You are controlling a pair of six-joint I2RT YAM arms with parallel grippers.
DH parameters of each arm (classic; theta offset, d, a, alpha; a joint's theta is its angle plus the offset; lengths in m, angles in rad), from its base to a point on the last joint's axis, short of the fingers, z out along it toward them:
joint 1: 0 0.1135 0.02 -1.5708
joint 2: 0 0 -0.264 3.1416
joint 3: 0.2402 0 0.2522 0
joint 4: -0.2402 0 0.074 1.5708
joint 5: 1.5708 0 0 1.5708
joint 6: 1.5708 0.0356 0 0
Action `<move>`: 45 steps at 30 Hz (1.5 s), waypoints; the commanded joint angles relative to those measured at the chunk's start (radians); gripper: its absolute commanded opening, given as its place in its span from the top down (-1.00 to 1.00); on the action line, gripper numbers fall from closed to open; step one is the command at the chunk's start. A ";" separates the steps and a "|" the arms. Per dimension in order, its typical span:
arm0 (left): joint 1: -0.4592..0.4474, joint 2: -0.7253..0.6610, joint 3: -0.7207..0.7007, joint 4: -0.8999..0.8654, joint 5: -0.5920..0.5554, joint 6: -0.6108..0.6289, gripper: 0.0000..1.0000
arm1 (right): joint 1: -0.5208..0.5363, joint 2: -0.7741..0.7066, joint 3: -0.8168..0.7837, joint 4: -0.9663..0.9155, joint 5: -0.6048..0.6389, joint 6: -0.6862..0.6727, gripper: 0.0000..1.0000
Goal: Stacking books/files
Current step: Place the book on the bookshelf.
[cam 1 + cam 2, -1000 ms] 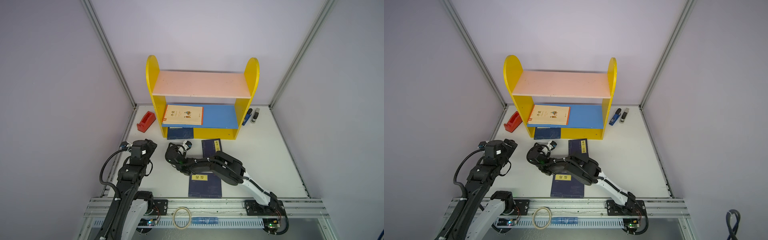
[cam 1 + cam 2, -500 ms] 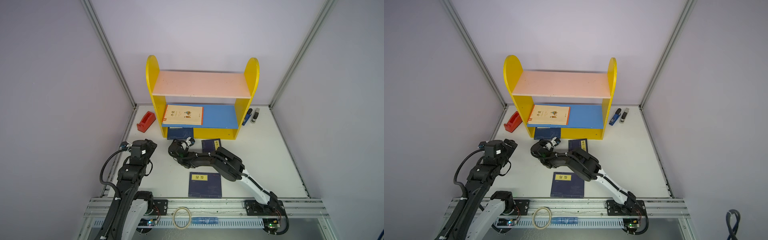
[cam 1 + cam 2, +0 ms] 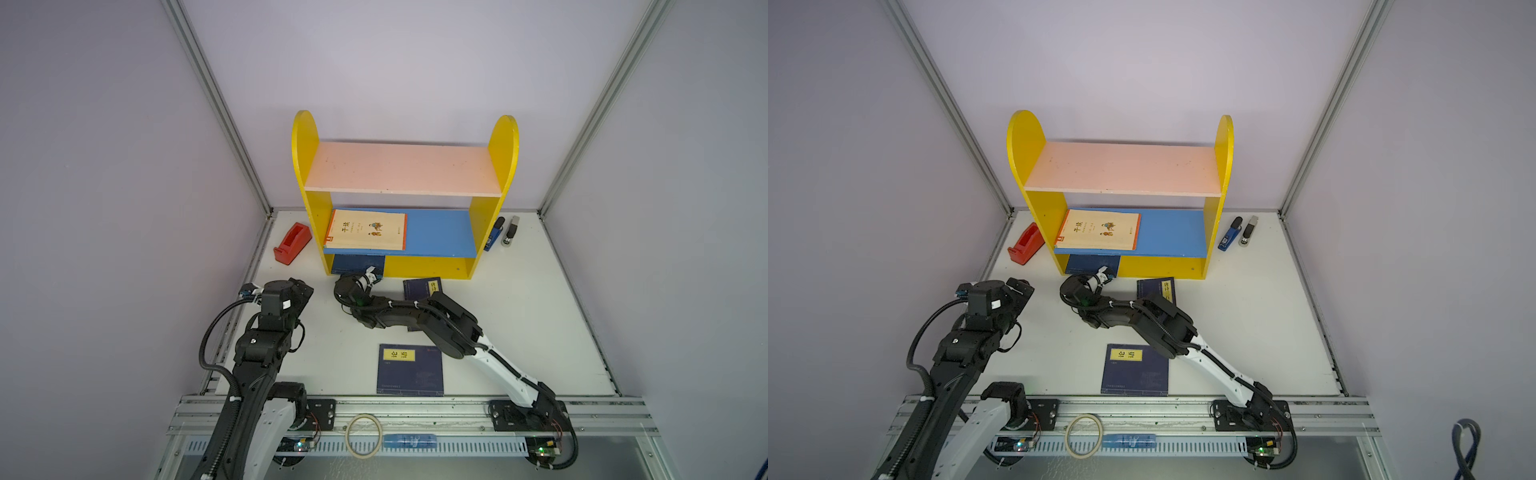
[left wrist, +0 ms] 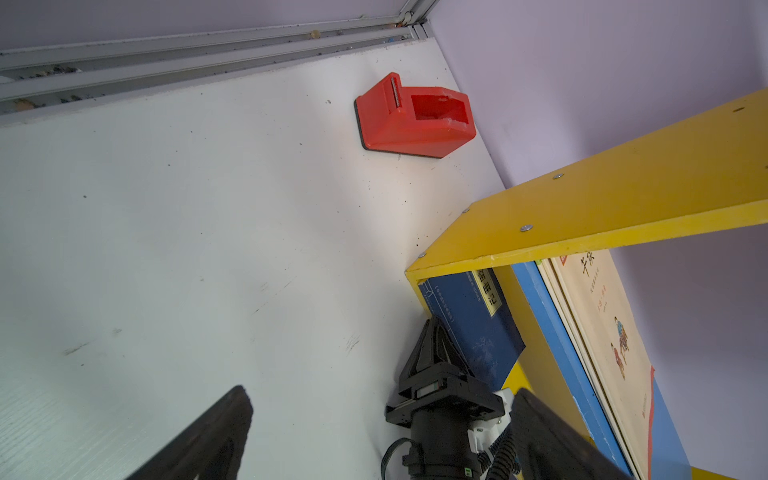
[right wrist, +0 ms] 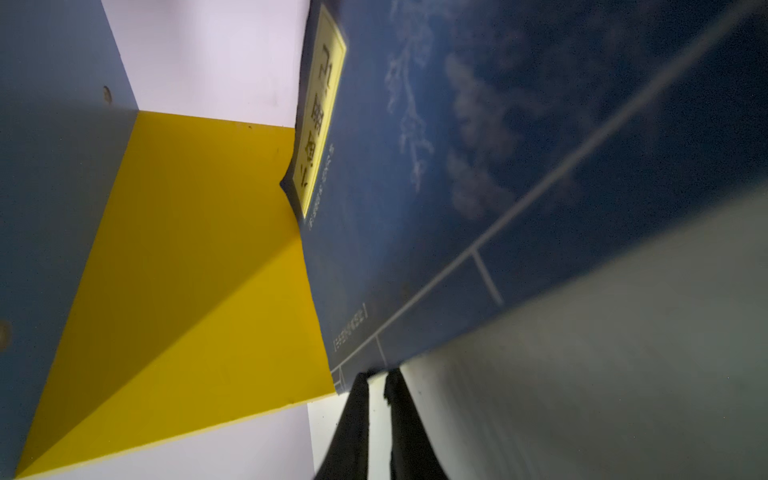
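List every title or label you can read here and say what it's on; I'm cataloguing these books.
"论语": yellow label on the navy book nearest the front rail.
"千…", the rest blurred: cream book on the blue shelf.
"…游记", first character unclear: yellow label on the navy book in the bottom compartment.
Navy book partly under the right arm: label too small to read.
Small print on the covers: unreadable.

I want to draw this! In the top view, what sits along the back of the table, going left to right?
red tape dispenser → yellow shelf → blue stapler → grey stapler
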 commanded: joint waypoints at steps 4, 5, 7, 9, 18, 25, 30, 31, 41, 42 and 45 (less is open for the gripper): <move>0.003 0.000 0.004 0.014 0.005 0.007 -1.00 | -0.010 0.039 0.046 -0.151 -0.046 -0.037 0.76; 0.003 0.003 0.003 0.014 0.005 0.006 -1.00 | -0.011 0.036 0.042 -0.148 -0.054 -0.040 0.77; 0.004 0.004 0.002 0.016 0.008 0.007 -1.00 | -0.013 0.018 0.013 -0.123 -0.071 -0.052 0.76; 0.003 0.007 0.001 0.017 0.009 0.007 -1.00 | -0.013 -0.022 -0.048 -0.071 -0.080 -0.086 0.66; 0.006 0.011 0.001 0.019 0.016 0.006 -1.00 | -0.026 -0.281 -0.521 0.238 0.021 -0.163 0.47; 0.009 0.010 0.001 0.019 0.018 0.006 -1.00 | -0.084 -0.313 -0.680 0.390 -0.007 -0.122 0.48; 0.009 0.014 0.001 0.021 0.020 0.006 -1.00 | -0.124 -0.257 -0.640 0.415 -0.114 -0.110 0.74; 0.009 0.015 0.002 0.019 0.020 0.007 -1.00 | -0.126 -0.247 -0.632 0.416 -0.121 -0.104 0.76; 0.011 0.012 0.002 0.018 0.020 0.006 -1.00 | -0.143 -0.223 -0.610 0.402 -0.146 -0.088 0.87; 0.011 0.012 0.002 0.018 0.021 0.007 -1.00 | -0.143 -0.226 -0.615 0.407 -0.150 -0.090 0.87; 0.011 0.015 0.001 0.021 0.020 0.007 -1.00 | -0.138 -0.256 -0.635 0.407 -0.159 -0.100 0.78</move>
